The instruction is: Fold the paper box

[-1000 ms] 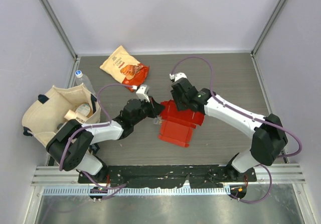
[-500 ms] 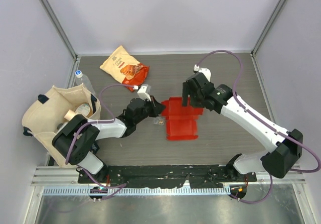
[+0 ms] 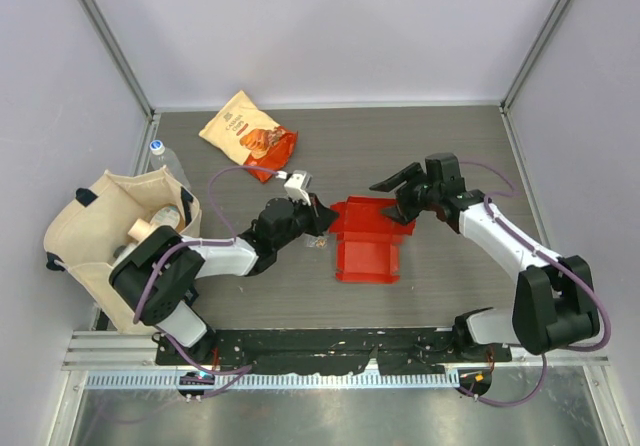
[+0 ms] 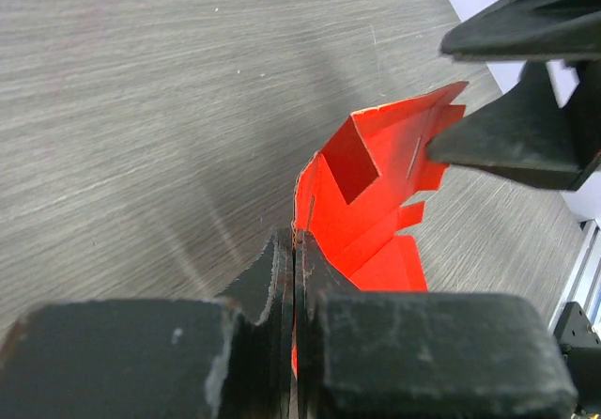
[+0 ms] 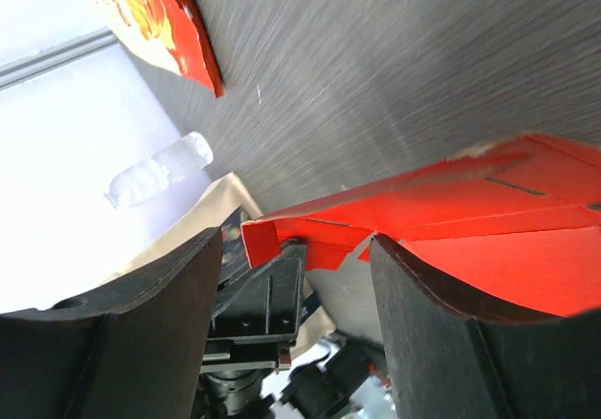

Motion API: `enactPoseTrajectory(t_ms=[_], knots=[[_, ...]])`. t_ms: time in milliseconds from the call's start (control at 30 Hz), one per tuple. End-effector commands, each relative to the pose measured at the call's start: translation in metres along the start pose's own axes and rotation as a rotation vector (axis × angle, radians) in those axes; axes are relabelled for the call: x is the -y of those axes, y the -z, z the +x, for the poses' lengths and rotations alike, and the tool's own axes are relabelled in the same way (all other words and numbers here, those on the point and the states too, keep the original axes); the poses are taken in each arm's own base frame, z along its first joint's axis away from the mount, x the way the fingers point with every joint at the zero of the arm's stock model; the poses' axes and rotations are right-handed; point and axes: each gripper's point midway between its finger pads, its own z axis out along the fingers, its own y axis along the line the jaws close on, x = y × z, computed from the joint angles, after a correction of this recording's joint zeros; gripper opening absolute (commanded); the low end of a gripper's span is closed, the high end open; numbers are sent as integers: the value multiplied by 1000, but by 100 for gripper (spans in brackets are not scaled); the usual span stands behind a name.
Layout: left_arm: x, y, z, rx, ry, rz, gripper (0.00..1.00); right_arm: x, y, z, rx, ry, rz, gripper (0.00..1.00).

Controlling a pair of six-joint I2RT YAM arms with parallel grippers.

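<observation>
The paper box [image 3: 366,246] is a bright red cardboard piece lying mid-table with its far panel and left flap raised. My left gripper [image 3: 322,217] is shut on the box's left edge; in the left wrist view its jaws [image 4: 296,242] pinch the thin red card [image 4: 376,203]. My right gripper [image 3: 398,196] stands open at the box's far right corner, turned on its side. In the right wrist view a raised flap of the box [image 5: 451,208] reaches into the gap of the right gripper [image 5: 296,242]. Whether its fingers touch the card I cannot tell.
An orange-and-cream snack bag [image 3: 247,134] lies at the back left. A cream tote bag [image 3: 110,228] holding items sits at the left edge, with a clear bottle [image 3: 165,161] beside it. Metal frame posts and white walls bound the table.
My right gripper has opened, come off the box and turned, moving slightly right, now lying on its side. The box has shifted right with its far panel raised. The left gripper followed, still pinching.
</observation>
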Motion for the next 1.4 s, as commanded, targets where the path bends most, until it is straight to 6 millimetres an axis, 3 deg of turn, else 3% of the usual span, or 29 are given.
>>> enactPoseTrajectory(t_ms=[0, 167, 567, 933, 1100, 1167, 1200, 1367], knots=[[20, -5, -23, 92, -81, 88, 0, -32, 1, 10, -112, -109, -162, 69], [28, -5, -22, 84, -126, 126, 0, -20, -9, 6, -134, -189, -139, 63], [26, -9, -20, 83, -205, 125, 0, 2, -17, 11, -158, -267, -97, 53], [33, -16, -19, 88, -206, 147, 0, 14, -22, 7, -134, -299, -92, 20], [24, -28, -12, 81, -186, 120, 0, 19, -25, 3, -107, -279, -101, 1], [22, -33, -8, 82, -170, 120, 0, 15, -25, -1, -86, -235, -142, 1], [21, -36, -7, 86, -165, 123, 0, 22, -28, -1, -79, -233, -144, 1], [-5, -53, 10, 99, -149, 49, 0, 25, -35, -4, -59, -193, -220, 1]])
